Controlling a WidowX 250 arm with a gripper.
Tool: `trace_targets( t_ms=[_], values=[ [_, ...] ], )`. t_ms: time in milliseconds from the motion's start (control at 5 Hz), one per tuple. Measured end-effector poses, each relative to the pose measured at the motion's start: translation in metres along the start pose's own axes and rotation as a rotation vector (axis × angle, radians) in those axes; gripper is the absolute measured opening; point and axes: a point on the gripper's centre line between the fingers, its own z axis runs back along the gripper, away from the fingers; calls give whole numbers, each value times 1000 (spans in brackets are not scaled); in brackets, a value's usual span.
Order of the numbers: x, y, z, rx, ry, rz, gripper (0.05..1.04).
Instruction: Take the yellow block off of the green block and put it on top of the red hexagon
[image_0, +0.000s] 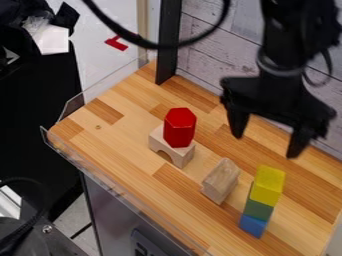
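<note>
Atop green block (258, 209), yellow block (268, 185).

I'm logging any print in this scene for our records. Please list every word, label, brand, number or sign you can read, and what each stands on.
No text can be read.
Dark panel below the worktop: pale marks, too blurred to read.
Red hexagon, yellow block, green block, blue block: no lettering visible.
Gripper: none legible.

The tool (266, 145) hangs open, fingers spread wide.
</note>
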Motion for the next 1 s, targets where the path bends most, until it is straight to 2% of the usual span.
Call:
trace_targets(
  t_ms=[200,400,800,1000],
  values=[
    [-7,-14,-4,-12,5,-25,999],
    [-12,-15,-16,3,45,-12,999],
    [-7,-9,-39,22,103,57,999],
    [-5,-8,-47,28,114,69,999]
  ],
)
